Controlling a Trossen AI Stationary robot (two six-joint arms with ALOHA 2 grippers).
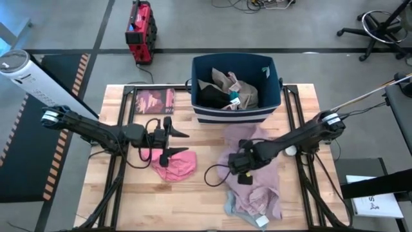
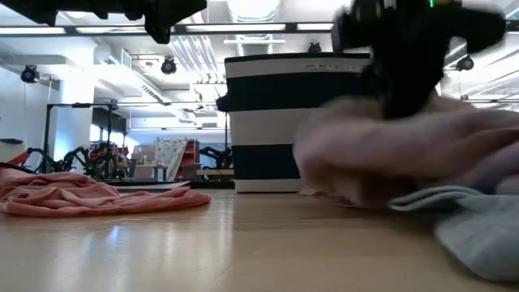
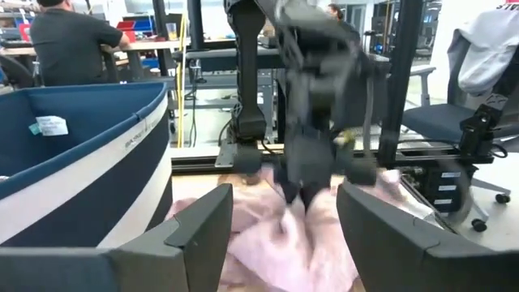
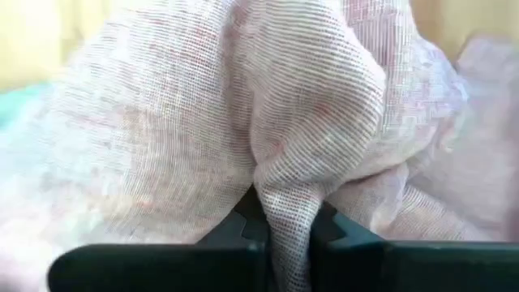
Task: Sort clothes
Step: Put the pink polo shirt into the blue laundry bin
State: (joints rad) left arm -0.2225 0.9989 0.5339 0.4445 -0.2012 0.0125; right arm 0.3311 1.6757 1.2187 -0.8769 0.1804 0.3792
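My right gripper (image 1: 239, 167) is down on the large mauve-pink garment (image 1: 257, 177), which lies spread on the table's right half, and it is shut on a fold of it (image 4: 288, 203). My left gripper (image 1: 186, 143) is open and empty, held level above the table, just beyond the pink garment (image 1: 174, 164), which lies flat on the wood. It points toward the table's right edge, at the right gripper (image 3: 302, 174). A light grey piece (image 1: 233, 205) sticks out from under the mauve-pink garment's near edge. My right gripper pinches a raised fold of the mauve-pink garment (image 4: 285, 212) between its two fingers. The fingers come from above, pointing down, in the garment's left part. The cloth bunches up around the fingers (image 4: 243, 231), and the rest of the garment lies on the table.
A blue bin (image 1: 270, 103) with white stripes stands at the table's far edge and holds beige, black and other clothes (image 1: 225, 90). A flat dark-red booklet (image 1: 154, 101) lies left of it. A red device (image 1: 140, 29) stands on the floor beyond.
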